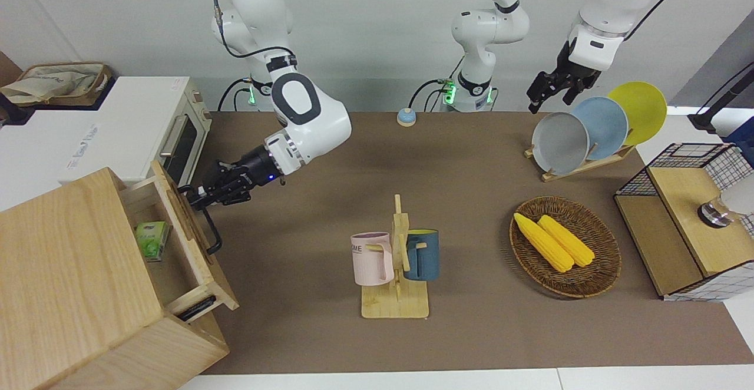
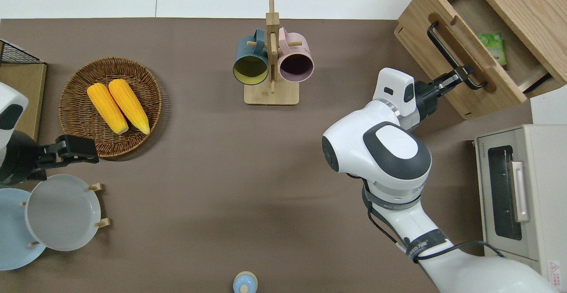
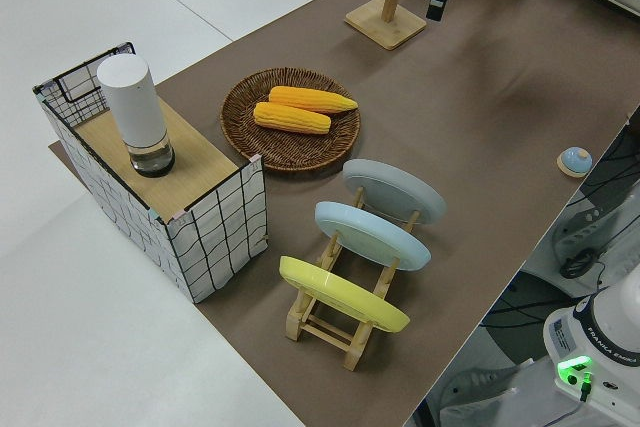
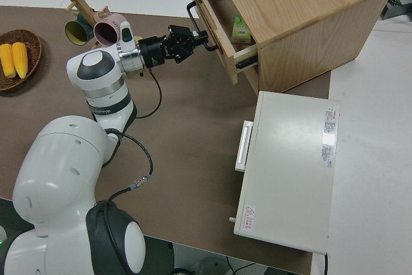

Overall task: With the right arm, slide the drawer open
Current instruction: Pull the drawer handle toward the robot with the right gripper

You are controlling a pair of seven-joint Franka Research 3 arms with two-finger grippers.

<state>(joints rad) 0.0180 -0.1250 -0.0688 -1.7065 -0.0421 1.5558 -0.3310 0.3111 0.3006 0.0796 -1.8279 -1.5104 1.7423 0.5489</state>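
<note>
The light-wood drawer (image 1: pixel 189 220) of the large pale wooden box (image 1: pixel 65 278) at the right arm's end of the table stands partly pulled out. It also shows in the overhead view (image 2: pixel 425 49) and the right side view (image 4: pixel 215 14). My right gripper (image 1: pixel 197 197) is shut on the end of the black bar handle (image 1: pixel 207 228) that lies nearer to the robots; this also shows from overhead (image 2: pixel 460 75). A green packet (image 1: pixel 150 240) lies inside the drawer. The left arm is parked, and its gripper (image 1: pixel 545 92) holds nothing that I can see.
A white toaster oven (image 1: pixel 147 136) stands beside the box, nearer to the robots. A mug rack (image 1: pixel 396 260) with two mugs stands mid-table. A basket of corn (image 1: pixel 564 245), a plate rack (image 1: pixel 589 131) and a wire-mesh box (image 1: pixel 689 219) are toward the left arm's end.
</note>
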